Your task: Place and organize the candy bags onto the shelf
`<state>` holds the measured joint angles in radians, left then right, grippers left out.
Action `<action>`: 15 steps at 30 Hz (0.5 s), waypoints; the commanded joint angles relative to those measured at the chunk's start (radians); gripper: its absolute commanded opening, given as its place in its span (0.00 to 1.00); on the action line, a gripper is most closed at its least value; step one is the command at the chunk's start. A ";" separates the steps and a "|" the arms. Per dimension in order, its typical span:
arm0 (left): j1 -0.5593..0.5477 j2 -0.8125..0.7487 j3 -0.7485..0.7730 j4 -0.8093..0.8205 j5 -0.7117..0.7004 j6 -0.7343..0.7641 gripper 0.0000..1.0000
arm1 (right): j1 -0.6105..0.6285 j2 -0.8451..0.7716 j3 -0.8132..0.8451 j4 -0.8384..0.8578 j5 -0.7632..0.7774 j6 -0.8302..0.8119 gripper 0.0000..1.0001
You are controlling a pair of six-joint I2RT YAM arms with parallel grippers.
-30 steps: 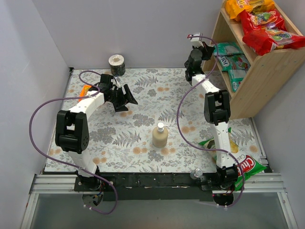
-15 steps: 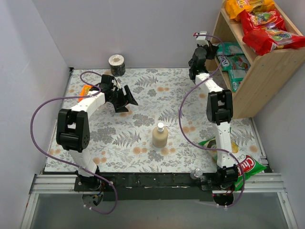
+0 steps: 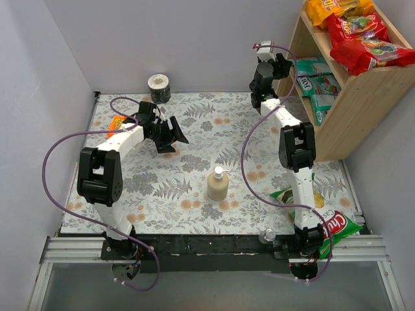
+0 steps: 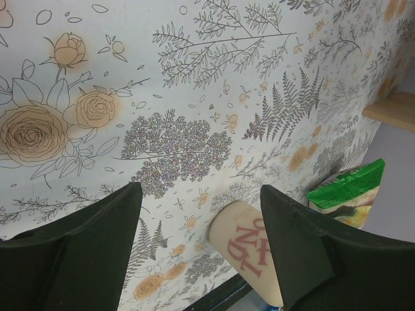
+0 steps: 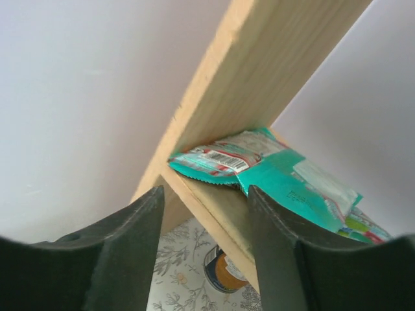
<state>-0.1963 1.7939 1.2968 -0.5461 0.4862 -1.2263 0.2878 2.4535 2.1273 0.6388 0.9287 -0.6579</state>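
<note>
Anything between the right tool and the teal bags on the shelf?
Just the wooden edge of the shelf, per the right wrist view. The right tool is open and empty in front of it; the teal bags lie on the board beyond.

A soap bottle (image 3: 218, 184) stood centrally. A tape roll (image 3: 159, 87) sat at its eleven o'clock, green chip bags (image 3: 338, 225) at four

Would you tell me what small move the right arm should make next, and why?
Probably draw the right gripper back from the shelf. Its jaws stand open and empty, the teal bags already lie on the lower board before it, and the red bags and orange-yellow bag lie on the top board, so little seems left to place.
</note>
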 commanded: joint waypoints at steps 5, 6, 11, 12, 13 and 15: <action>-0.006 -0.037 0.027 0.012 -0.012 0.025 0.81 | 0.053 -0.143 0.017 -0.014 0.035 0.029 0.66; -0.006 -0.039 0.027 0.014 -0.014 0.028 0.82 | 0.059 -0.157 -0.015 -0.022 0.027 0.033 0.67; -0.006 -0.067 0.035 0.026 -0.052 0.048 0.98 | 0.103 -0.261 -0.056 -0.269 -0.072 0.180 0.75; -0.006 -0.082 0.036 0.026 -0.067 0.056 0.98 | 0.108 -0.277 -0.038 -0.340 -0.103 0.231 0.79; -0.006 -0.090 0.035 0.028 -0.084 0.059 0.98 | 0.111 -0.306 -0.035 -0.403 -0.138 0.271 0.82; -0.006 -0.122 0.033 0.037 -0.123 0.067 0.98 | 0.120 -0.339 -0.035 -0.568 -0.238 0.387 0.86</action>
<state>-0.1986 1.7821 1.2980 -0.5377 0.4404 -1.1934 0.3840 2.2425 2.0670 0.3626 0.8600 -0.5011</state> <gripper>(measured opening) 0.981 0.818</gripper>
